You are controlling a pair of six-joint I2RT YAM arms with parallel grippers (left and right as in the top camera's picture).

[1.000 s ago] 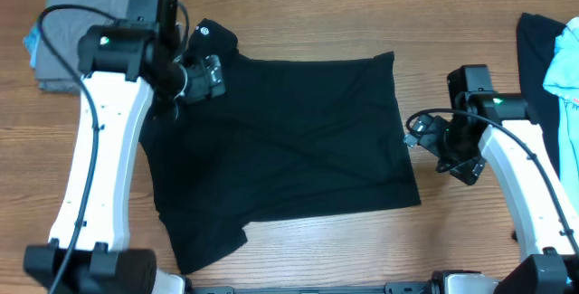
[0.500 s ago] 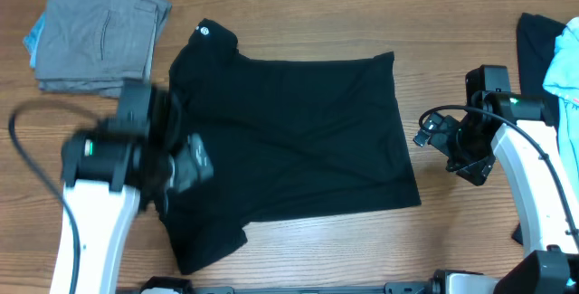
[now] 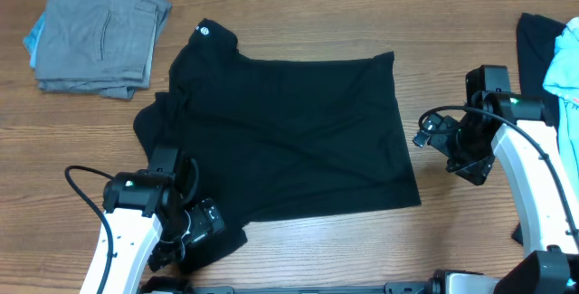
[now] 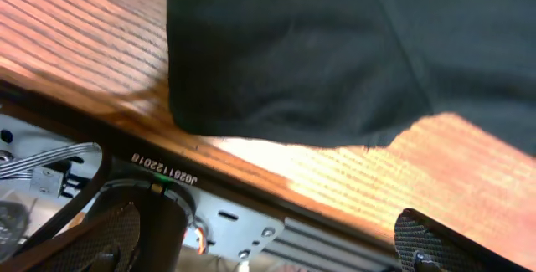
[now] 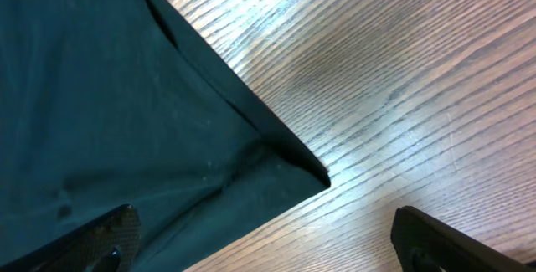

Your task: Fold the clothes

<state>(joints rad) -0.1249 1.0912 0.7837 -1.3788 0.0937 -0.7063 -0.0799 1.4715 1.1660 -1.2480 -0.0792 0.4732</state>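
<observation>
A black short-sleeved shirt [image 3: 289,136] lies spread flat on the wooden table, with a small round white logo [image 3: 204,31] on its far left sleeve. My left gripper [image 3: 204,224] is open and empty at the shirt's near left corner, by the table's front edge; its wrist view shows the black hem [image 4: 293,63] above the open fingers [image 4: 268,243]. My right gripper [image 3: 432,133] is open and empty just right of the shirt's right edge; its wrist view shows a corner of the shirt [image 5: 167,121] between the open fingers [image 5: 268,238].
A folded grey garment [image 3: 95,33] over light blue cloth lies at the far left. More clothes, black [image 3: 534,54] and light blue [image 3: 563,68], are piled at the far right. The table's front edge and metal frame [image 4: 251,222] are right under the left gripper.
My left arm has swung from the shirt's far left sleeve down to its near left corner at the table's front edge. The right gripper shifted slightly right. The shirt has not moved.
</observation>
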